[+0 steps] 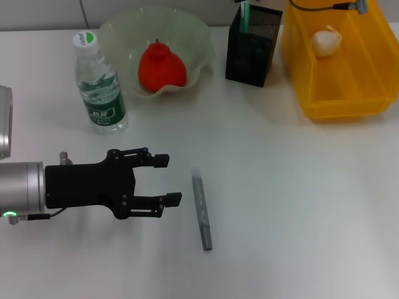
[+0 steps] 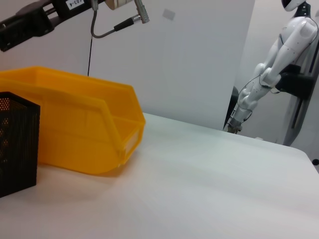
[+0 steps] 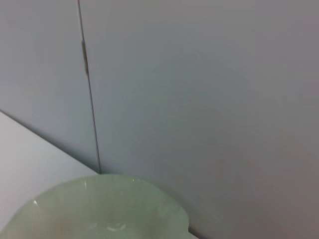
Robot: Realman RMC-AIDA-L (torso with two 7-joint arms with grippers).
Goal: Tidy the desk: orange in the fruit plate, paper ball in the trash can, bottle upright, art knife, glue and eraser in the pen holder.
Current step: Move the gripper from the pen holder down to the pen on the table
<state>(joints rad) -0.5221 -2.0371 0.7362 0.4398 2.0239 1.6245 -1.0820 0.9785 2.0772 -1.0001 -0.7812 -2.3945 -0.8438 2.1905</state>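
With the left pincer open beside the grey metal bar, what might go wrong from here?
1. The slim grey metal art knife lies flat on the white table; the open left pincer may push it away instead of gripping it.
2. The black wire-mesh pen holder already holds a light-green glue stick; dropping the knife in might tip the holder.
3. The clear plastic bottle stands near the left arm and may get knocked.

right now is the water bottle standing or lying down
Standing: the water bottle is upright on the desk beside the fruit plate, white-green cap on top.
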